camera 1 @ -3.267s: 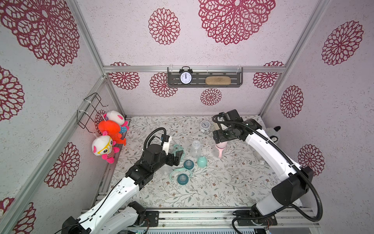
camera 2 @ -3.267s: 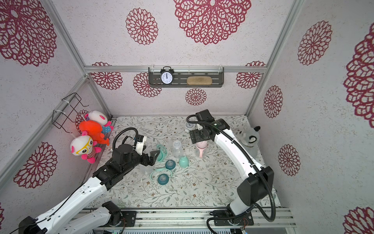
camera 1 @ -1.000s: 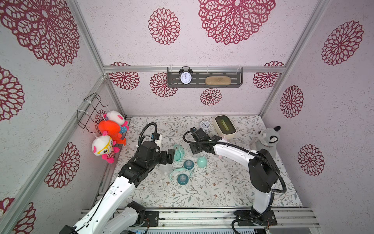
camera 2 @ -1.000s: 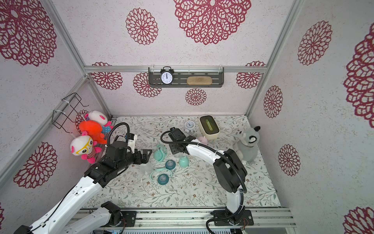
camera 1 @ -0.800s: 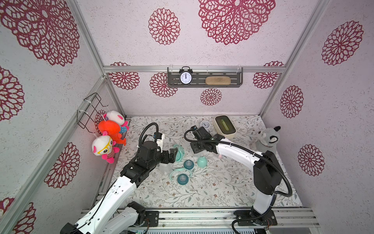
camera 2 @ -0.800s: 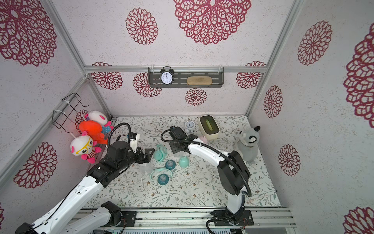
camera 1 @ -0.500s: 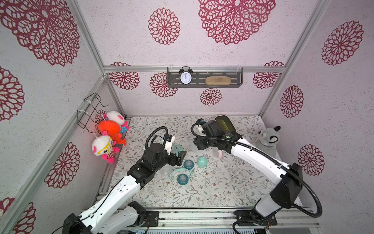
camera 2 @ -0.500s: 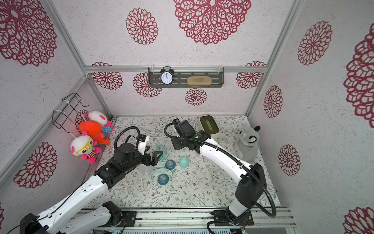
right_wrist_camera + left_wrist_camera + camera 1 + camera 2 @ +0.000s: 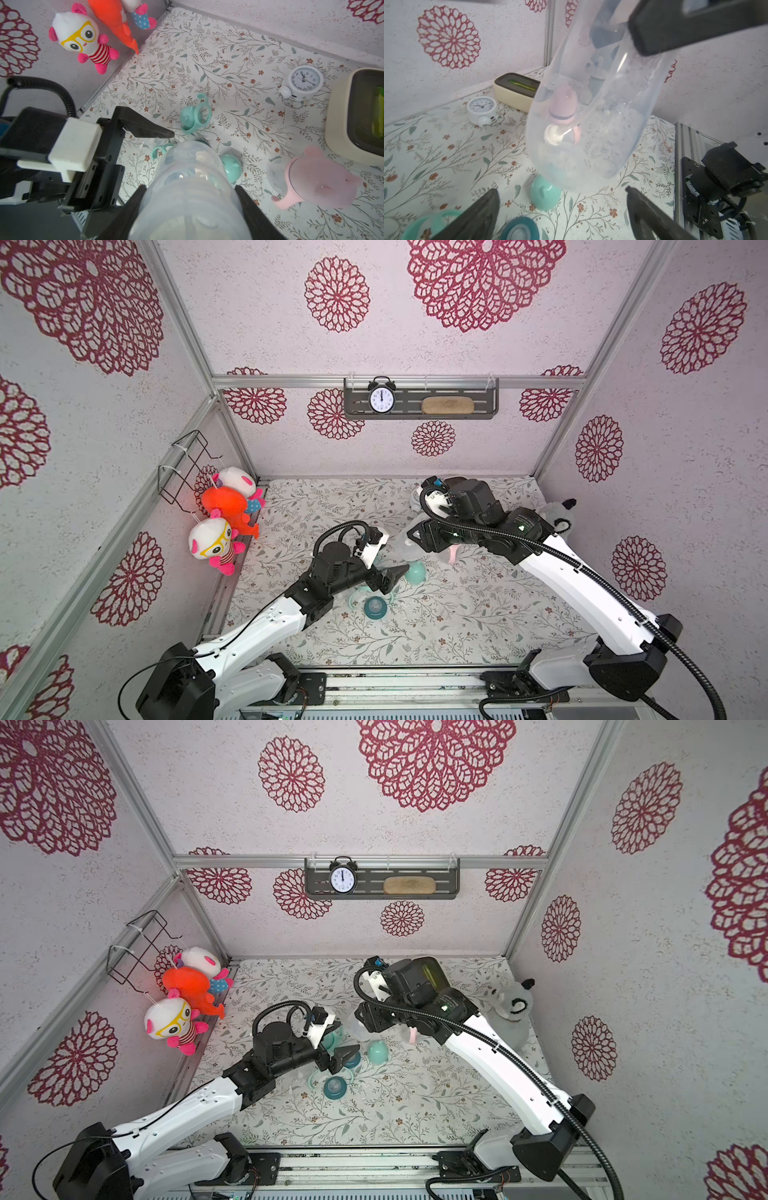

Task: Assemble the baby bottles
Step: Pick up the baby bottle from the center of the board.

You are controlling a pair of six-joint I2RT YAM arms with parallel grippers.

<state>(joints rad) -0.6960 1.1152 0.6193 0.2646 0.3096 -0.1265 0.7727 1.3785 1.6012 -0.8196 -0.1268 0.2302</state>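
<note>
- Right gripper (image 9: 191,207) has the clear bottle (image 9: 191,178) pinched around its body, one jaw pressed to each side. The bottle hangs in the air over the middle of the mat (image 9: 457,635), touching nothing below.
- Left gripper (image 9: 561,190) is spread as wide as it goes and is empty. It sits just under the bottle's rounded base, close, but I can see a gap and no contact.
- Here's the bit to watch: the bottle's long axis slants down from the right gripper toward the left one, base first. The closed end points into the space between the left fingers (image 9: 475,216).
- The left arm is plainly the nearer free one. To me this looks like a handover, or a bracing grip on the body, being lined up.
- For that, I'd say the left jaws need to come up around the body, squeezing across its axis and not along it.
- Loose parts lie underneath: a mint cap (image 9: 545,195) on the mat right below the base, and a teal collar (image 9: 375,608) a little nearer the front edge. A mint handle ring (image 9: 195,116) sits beside the left gripper.
- The pink bottle (image 9: 318,178) stands capped, right of the middle and clear of the action.
</note>
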